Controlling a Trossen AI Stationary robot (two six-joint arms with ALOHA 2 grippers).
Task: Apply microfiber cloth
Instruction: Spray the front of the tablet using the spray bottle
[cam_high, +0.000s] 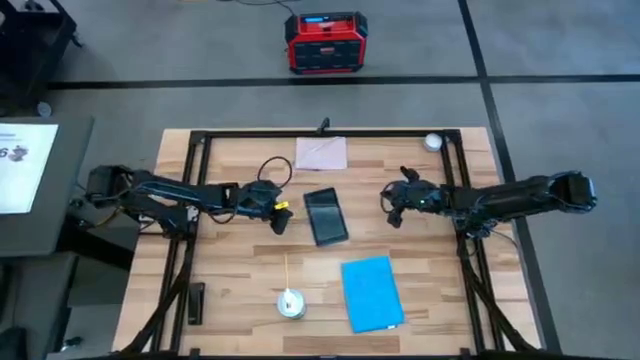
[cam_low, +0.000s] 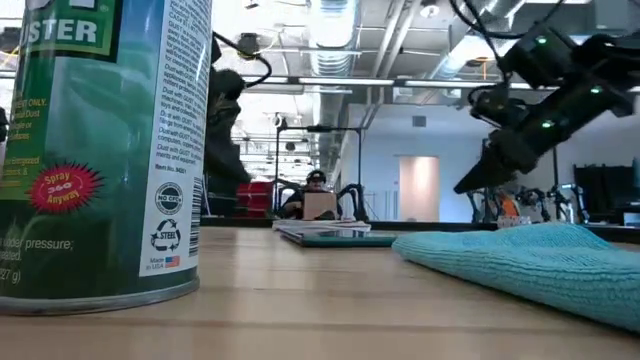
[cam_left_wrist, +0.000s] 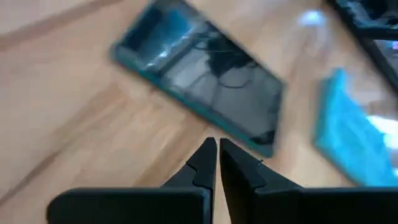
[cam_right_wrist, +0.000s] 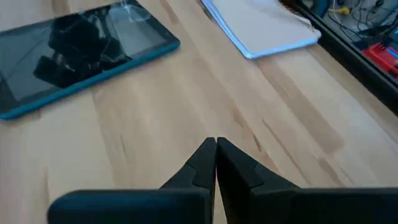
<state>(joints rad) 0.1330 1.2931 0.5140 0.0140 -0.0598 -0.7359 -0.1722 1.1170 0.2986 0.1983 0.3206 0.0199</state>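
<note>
The sky-blue microfiber cloth lies flat on the table's near right part, also seen in the low view and the left wrist view. The black tablet lies flat at the table's middle, screen up. My left gripper hovers just left of the tablet, shut, holding nothing. My right gripper hangs to the right of the tablet, shut and empty.
A pale sheet lies at the far middle. A green spray can stands near the front edge, large in the low view. A small black object lies at front left, a white round thing at far right. Black frame rails border the tabletop.
</note>
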